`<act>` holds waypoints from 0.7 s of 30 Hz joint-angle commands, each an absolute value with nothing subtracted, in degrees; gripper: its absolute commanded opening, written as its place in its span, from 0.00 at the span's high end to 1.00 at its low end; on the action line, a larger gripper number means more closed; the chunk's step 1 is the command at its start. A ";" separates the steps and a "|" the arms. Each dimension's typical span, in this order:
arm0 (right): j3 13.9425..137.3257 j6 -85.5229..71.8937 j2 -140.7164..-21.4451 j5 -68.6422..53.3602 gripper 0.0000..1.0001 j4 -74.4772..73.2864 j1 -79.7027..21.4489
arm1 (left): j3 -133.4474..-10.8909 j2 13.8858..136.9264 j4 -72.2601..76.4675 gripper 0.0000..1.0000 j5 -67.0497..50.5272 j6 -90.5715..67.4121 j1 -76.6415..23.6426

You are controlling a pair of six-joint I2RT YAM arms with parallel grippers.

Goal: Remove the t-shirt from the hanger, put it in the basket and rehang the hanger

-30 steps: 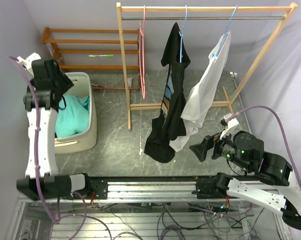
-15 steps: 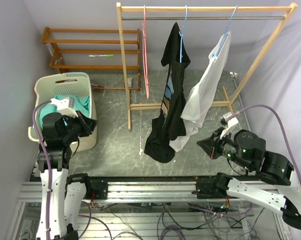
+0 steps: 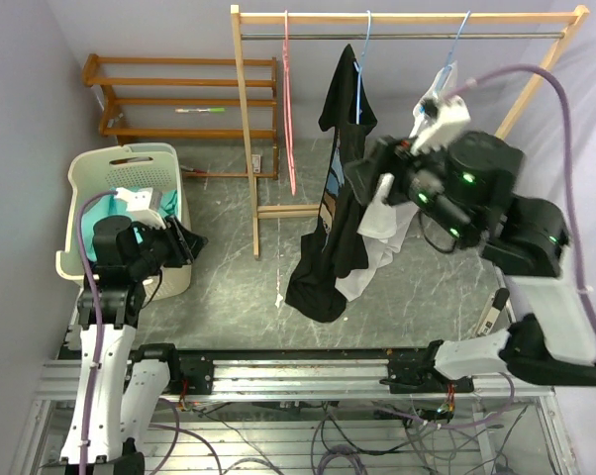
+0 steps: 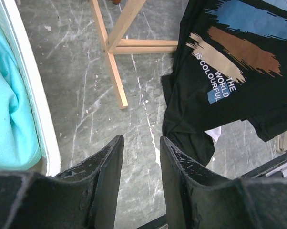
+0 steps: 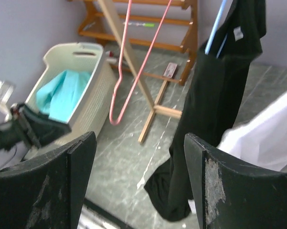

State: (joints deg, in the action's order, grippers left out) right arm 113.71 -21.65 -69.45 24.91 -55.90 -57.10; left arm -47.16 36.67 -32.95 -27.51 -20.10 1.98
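A black t-shirt point(image 3: 340, 188) hangs from a blue hanger point(image 3: 362, 59) on the wooden rack's rail point(image 3: 407, 36). A white t-shirt point(image 3: 402, 213) hangs on a second blue hanger point(image 3: 459, 38) to its right. My right gripper point(image 3: 370, 181) is open and empty, raised between the two shirts at mid height. Its wrist view shows the black t-shirt point(image 5: 215, 95) ahead of the open gripper point(image 5: 139, 138), with the white t-shirt point(image 5: 270, 129) at right. My left gripper point(image 3: 186, 244) is open and empty beside the basket, with the black t-shirt's printed front point(image 4: 239, 57) far ahead of it point(image 4: 140, 139).
A pink empty hanger point(image 3: 286, 109) hangs left of the black shirt. A cream laundry basket point(image 3: 174, 213) holds a teal garment point(image 3: 159, 206). The rack's wooden foot point(image 3: 255, 213) stands between the arms. A wooden shelf point(image 3: 184, 94) stands at the back left.
My right arm has risen from low near the front rail up to the hanging shirts. My left arm came down from above the basket and now sits beside it.
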 commanded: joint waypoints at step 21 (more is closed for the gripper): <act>120.78 -16.11 -86.07 22.37 0.42 -50.04 -37.36 | -47.63 38.17 -32.26 0.56 -19.46 -20.08 -8.61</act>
State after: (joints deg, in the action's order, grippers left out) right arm 119.94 -17.50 -87.29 24.93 -53.54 -37.87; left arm -47.13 37.21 -33.01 -19.77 -19.94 -8.10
